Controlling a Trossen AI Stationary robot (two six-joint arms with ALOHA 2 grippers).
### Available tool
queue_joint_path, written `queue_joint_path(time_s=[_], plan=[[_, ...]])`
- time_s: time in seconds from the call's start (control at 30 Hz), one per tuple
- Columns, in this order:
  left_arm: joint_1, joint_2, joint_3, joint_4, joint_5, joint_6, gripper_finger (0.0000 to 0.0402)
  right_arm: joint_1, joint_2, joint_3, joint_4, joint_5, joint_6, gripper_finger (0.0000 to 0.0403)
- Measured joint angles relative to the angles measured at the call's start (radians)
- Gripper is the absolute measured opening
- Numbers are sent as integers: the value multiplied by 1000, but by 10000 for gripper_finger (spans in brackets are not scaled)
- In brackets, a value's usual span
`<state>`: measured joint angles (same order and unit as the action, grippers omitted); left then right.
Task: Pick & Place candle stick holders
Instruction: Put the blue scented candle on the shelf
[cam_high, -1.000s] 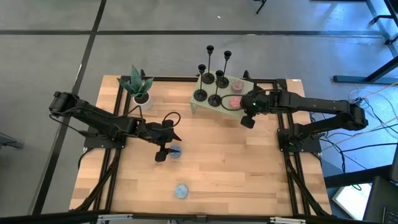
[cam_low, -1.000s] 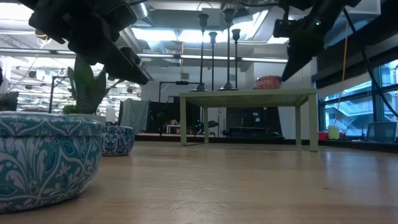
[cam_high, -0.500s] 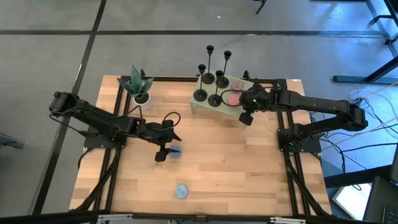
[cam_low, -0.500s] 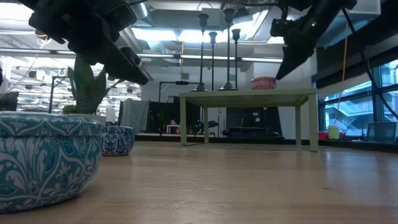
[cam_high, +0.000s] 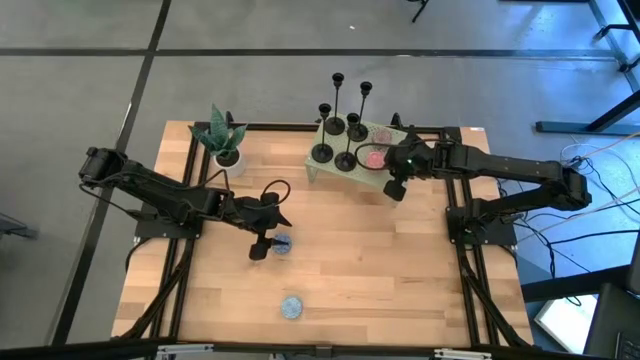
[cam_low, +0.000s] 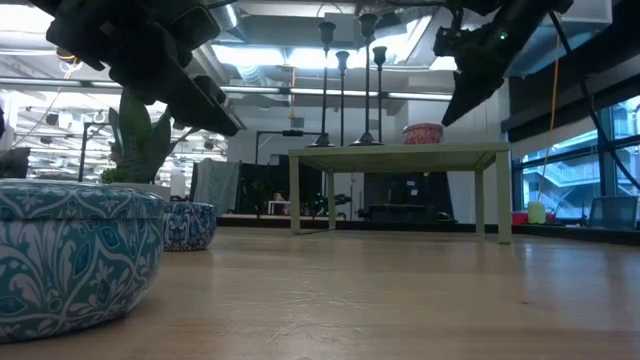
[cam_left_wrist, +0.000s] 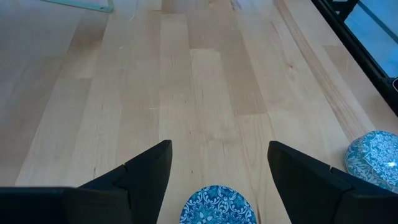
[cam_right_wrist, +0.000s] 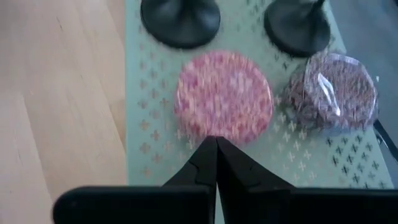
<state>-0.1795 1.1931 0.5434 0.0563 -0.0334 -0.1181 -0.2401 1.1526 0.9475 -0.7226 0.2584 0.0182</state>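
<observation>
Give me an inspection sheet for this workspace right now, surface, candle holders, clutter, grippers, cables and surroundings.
Surface: wooden table, with a small green side table standing at its far edge.
Job's things: four candle stick holders upright on the side table.
Clutter: pink tin and wrapped tin on the side table; two blue tins; potted plant.
Grippers: left gripper open above a blue tin; right gripper shut, empty, by the pink tin.
Cables: bundle beside the right arm.
Surroundings: office interior; no person seen.
</observation>
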Motion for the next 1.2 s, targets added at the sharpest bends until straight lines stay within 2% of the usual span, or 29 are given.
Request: queue_joint_path(time_s=[0.17, 0.3, 0.5, 0.57, 0.63, 0.7, 0.83, 0.93, 1.03, 1.2], plan=[[0, 0, 0, 0, 0, 0, 263, 36, -6, 60, -33, 3, 11, 8], [0, 0, 0, 0, 0, 0, 263, 91, -6, 109, -67, 0, 83, 10], [0, 0, 0, 14, 0, 0, 263, 272, -9, 160, -90, -146, 159, 3], [-2, 0, 0, 43, 2, -3, 263, 357, -17, 172, -92, -145, 146, 3], [-6, 0, 0, 62, 5, -5, 263, 431, -38, 174, -99, -100, 119, 5], [-11, 0, 0, 82, 5, -3, 263, 497, -66, 170, -116, -12, 118, 8], [-11, 0, 0, 113, 5, -4, 263, 597, -153, 71, -66, 131, 179, 10], [-11, 0, 0, 133, -1, -3, 263, 643, -217, -66, 77, 139, 278, 11], [-9, 2, 0, 150, -5, -30, 263, 665, -245, -215, 323, 141, 321, 11], [-8, 2, 0, 180, -11, -82, 263, 664, -219, -420, 784, 142, 173, 11]])
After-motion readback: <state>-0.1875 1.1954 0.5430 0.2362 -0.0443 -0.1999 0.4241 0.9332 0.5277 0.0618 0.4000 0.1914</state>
